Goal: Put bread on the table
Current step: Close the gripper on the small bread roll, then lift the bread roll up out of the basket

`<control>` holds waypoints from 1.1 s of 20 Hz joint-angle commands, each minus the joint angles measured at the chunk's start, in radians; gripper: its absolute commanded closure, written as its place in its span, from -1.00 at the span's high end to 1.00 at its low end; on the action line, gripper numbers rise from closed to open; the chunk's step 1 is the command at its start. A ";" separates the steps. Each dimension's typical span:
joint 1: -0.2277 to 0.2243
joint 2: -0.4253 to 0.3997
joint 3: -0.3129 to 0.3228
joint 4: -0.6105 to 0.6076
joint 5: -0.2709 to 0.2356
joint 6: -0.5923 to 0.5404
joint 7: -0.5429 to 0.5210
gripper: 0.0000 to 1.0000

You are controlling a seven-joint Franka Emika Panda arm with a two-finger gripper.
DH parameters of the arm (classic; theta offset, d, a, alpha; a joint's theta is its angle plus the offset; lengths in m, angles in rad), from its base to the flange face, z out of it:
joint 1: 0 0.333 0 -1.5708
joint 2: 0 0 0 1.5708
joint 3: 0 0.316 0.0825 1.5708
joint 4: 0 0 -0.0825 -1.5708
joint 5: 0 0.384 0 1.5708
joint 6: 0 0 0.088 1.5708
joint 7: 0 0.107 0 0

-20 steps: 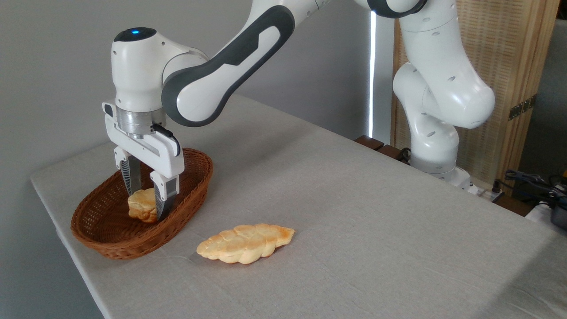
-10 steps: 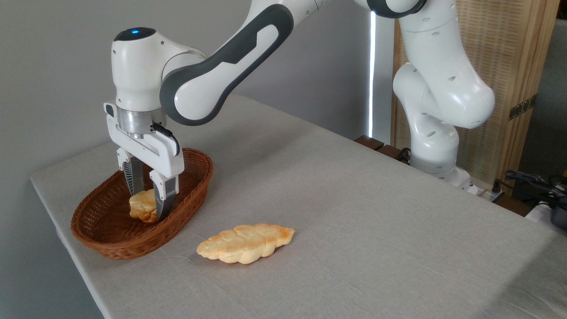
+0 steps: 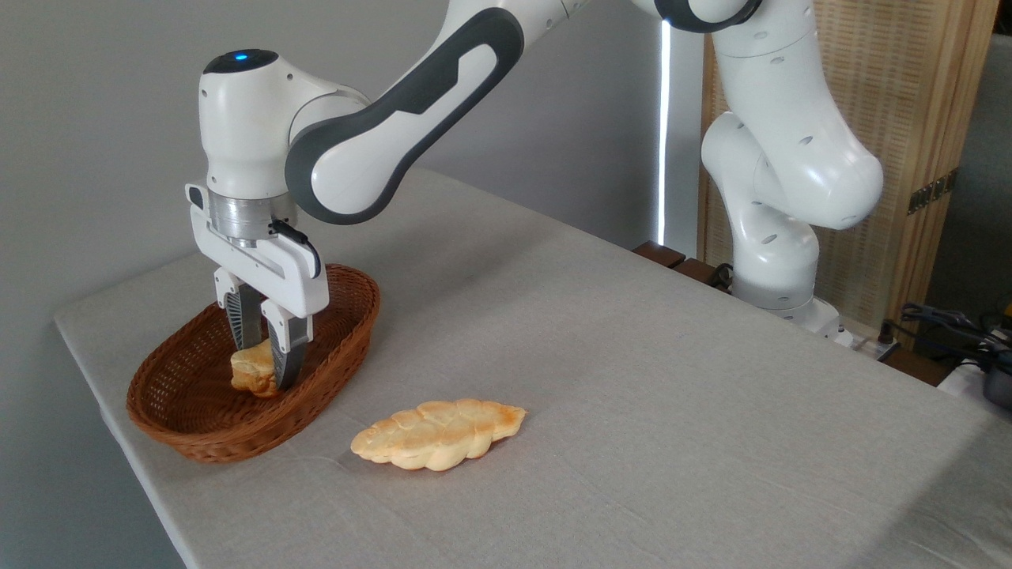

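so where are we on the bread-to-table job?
Early. The end effector has its fingers shut around the small golden-brown bun, which sits low inside the brown oval wicker basket, so the grasp looks made. Left to do: lift it out, carry it over the rim and set it on the light grey cloth table. The flat braided loaf already lies on the cloth beside the basket.

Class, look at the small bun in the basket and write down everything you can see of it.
The bread is a small, lumpy, roundish bun, golden-brown with a paler top and a baked-looking crust. It sits inside the brown wicker basket, toward the middle, low against the weave. The tool has its two dark fingers closed on the bun's right part, one behind and one in front, hiding that side. It looks whole. Its underside cannot be seen.
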 commanded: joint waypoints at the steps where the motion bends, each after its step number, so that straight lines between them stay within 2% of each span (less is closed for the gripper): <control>1: 0.003 -0.018 0.000 0.013 0.015 -0.021 -0.029 0.27; 8: 0.009 -0.077 0.011 0.010 0.006 -0.024 -0.058 0.27; 12: 0.018 -0.145 0.020 0.002 0.006 -0.131 -0.052 0.32; 13: 0.036 -0.159 0.025 0.000 0.006 -0.157 -0.050 0.34; 15: 0.042 -0.191 0.026 -0.018 0.006 -0.190 -0.031 0.34; 18: 0.043 -0.245 0.043 -0.088 0.006 -0.217 0.049 0.34; 22: 0.043 -0.300 0.065 -0.157 0.001 -0.295 0.216 0.34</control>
